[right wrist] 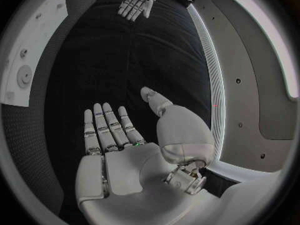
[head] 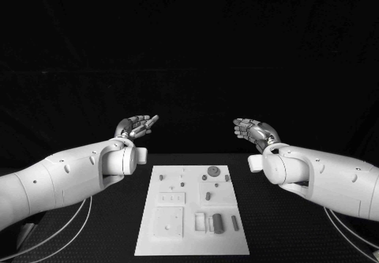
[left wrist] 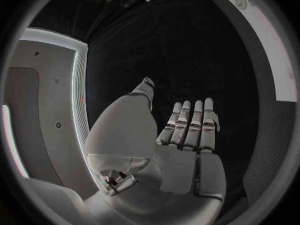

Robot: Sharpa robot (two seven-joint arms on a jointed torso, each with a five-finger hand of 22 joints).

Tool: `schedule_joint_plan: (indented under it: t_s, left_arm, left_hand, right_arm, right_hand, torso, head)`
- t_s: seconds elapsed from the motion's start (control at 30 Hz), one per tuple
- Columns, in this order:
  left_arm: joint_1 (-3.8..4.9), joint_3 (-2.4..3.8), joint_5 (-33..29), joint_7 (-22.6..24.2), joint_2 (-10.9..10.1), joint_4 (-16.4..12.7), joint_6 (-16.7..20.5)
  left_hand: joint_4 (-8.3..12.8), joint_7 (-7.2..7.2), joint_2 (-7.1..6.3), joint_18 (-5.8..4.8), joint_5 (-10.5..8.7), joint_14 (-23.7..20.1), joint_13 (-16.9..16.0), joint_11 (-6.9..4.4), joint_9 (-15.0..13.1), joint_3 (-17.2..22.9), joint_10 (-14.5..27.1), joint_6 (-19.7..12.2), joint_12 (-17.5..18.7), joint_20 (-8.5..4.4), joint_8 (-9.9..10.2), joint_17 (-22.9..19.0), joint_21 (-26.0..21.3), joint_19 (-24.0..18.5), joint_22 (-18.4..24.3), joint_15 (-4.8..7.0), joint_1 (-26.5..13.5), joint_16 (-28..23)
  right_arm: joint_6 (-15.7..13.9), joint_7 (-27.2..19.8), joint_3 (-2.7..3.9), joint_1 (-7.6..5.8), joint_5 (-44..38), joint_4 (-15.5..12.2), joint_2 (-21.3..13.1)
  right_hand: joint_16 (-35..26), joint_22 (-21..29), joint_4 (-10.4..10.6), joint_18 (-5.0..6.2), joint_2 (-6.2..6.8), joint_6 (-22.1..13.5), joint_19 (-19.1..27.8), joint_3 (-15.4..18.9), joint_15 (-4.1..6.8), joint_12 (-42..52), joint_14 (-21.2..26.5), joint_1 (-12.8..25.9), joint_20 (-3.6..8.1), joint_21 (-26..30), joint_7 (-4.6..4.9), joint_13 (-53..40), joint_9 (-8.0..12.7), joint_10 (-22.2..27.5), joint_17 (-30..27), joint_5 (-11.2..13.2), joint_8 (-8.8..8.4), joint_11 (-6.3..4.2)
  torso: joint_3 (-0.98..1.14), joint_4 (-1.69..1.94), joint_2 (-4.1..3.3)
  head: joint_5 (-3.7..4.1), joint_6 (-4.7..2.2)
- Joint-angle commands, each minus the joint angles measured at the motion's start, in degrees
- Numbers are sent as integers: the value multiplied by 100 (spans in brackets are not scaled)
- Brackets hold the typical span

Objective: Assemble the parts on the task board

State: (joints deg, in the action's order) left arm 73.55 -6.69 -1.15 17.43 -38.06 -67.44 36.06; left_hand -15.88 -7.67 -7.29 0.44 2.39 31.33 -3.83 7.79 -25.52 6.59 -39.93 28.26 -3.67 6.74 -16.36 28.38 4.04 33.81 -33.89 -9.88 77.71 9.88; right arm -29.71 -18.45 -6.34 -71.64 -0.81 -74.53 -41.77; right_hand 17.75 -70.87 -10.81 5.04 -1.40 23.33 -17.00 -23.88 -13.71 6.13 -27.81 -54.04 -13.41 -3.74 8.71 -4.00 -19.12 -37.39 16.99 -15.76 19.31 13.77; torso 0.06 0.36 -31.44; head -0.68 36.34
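Observation:
The white task board (head: 158,241) lies in the middle of the black table, with several small grey parts on it, among them a round disc (head: 213,170) near its far end and two cylinders lying flat near its front. My left hand (head: 136,127) is raised beyond the board's far left corner, palm facing back toward me, fingers apart and holding nothing (left wrist: 187,130). My right hand (head: 254,131) is raised beyond the far right corner, likewise empty with fingers extended (right wrist: 112,130). The board's edge (right wrist: 19,60) and its disc (right wrist: 24,75) appear in the right wrist view.
Black table surface (head: 300,230) runs along both sides of the board. My white forearms (head: 63,175) (head: 323,175) reach in over the table's left and right sides. White cables (head: 71,224) hang below the left arm.

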Motion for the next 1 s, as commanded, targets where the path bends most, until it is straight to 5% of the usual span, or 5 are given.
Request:
schedule_joint_plan:
  t_s: [0.03, 0.23, 0.43, 0.47, 1.0]
  left_arm:
    - [183, -73, -104, -775, 108, 331, -727]
    - [379, -168, -130, -1022, 207, 662, -923]
    - [398, -177, -133, -1047, 217, 695, -942]
    - [392, -451, -127, -867, 76, 436, -1434]
    - [384, -461, 154, -707, -176, -181, -1747]
  left_hand:
    - [-70, -76, 31, -44, 43, 193, -35, 43, -115, 14, -239, 187, -54, -2, -117, 131, 52, 181, -152, -38, 312, 117]
    - [-29, -217, 167, 24, 48, 646, -103, 131, -178, -37, -641, 506, -219, -147, -277, 236, 233, 538, -248, -66, 532, 386]
    - [66, -374, 287, 230, 57, 1732, -272, 193, -225, 48, -1589, 1175, -646, -333, -527, 484, 561, 1251, -380, 103, 1157, 951]
    - [70, -380, 297, 243, 57, 1813, -290, 188, -224, 52, -1693, 1254, -688, -354, -549, 506, 590, 1323, -390, 135, 1221, 988]
    - [-47, -241, 326, 221, 54, 2406, -373, -70, -57, 44, -2467, 1954, -762, -584, -522, 748, 678, 1911, -371, 379, 1881, 1149]
  right_arm:
    - [1375, 849, -90, -208, -249, 311, 64]
    - [1967, 1247, -241, -491, -324, 695, 137]
    - [2207, 1408, -301, -605, -354, 851, 166]
    - [1845, 1035, -306, -440, -4714, 1825, 428]
    - [1681, 1214, -303, -345, -6503, 1777, 655]
  right_hand:
    - [296, -430, -540, 309, 140, 584, -730, -238, -90, 206, -536, -529, -16, -101, 559, -47, -168, -591, 168, -83, 331, -5]
    - [600, -363, -585, 562, 291, 1133, -1433, -325, 109, 373, -1214, -846, 10, -167, 445, -66, -215, -1126, 336, -79, 498, -106]
    - [941, -336, -601, 857, 399, 1640, -2311, -344, 482, 501, -2057, -1242, 43, -339, 327, -72, -298, -1711, 633, -78, 599, -260]
    - [967, -337, -601, 884, 406, 1684, -2400, -340, 524, 510, -2135, -1277, 45, -358, 316, -71, -309, -1776, 669, -78, 601, -282]
    - [1004, -383, -591, 996, 482, 2149, -3242, -255, 851, 461, -2906, -1397, 178, -439, 249, -81, -444, -2502, 1185, -83, 466, -514]
  torso:
    - [2, 1, 1]
    - [2, 1, 1]
    - [2, 1, 1]
    - [18, 30, -46]
    - [113, 311, -244]
  head:
    - [-1, 0]
    - [-1, 0]
    - [-1, 0]
    - [-43, 104]
    - [193, 60]
